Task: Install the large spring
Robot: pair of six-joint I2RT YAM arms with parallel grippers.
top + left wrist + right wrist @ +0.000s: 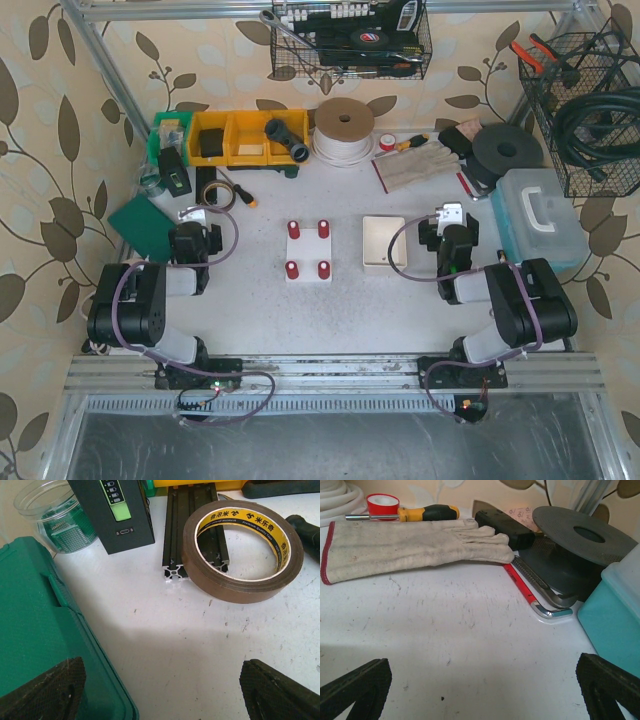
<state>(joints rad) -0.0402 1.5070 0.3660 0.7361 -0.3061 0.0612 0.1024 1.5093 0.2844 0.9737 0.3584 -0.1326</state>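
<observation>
Black finger pads (40, 690) are seen up close at the two bottom corners of the left wrist view. The left gripper (160, 697) is spread wide and nothing is held in it; only bare white table (165, 645) is seen between the pads. A green case (30, 625) is found under the left pad. Farther off, a brown tape roll (242, 550) is laid partly over the end of a black rail (190, 525). A black box (112, 510) and a clear jar (50, 515) are set beside them.

The right gripper (480, 695) is spread wide too, and nothing is gripped by it. Ahead of it a pale glove (405, 545) is laid flat, with a yellow and black screwdriver (415, 513) behind it. A red-handled tool (530, 587) is tucked by a black disc (585, 532), and a blue box (615, 625) is seen at the right edge.

From above, a white block (308, 252) with four red pegs (293, 229) is seen in the middle of the table, between the two arms. A white square tray (383, 243) is set just to its right. The large spring cannot be picked out in any view — where it lies cannot be told.
</observation>
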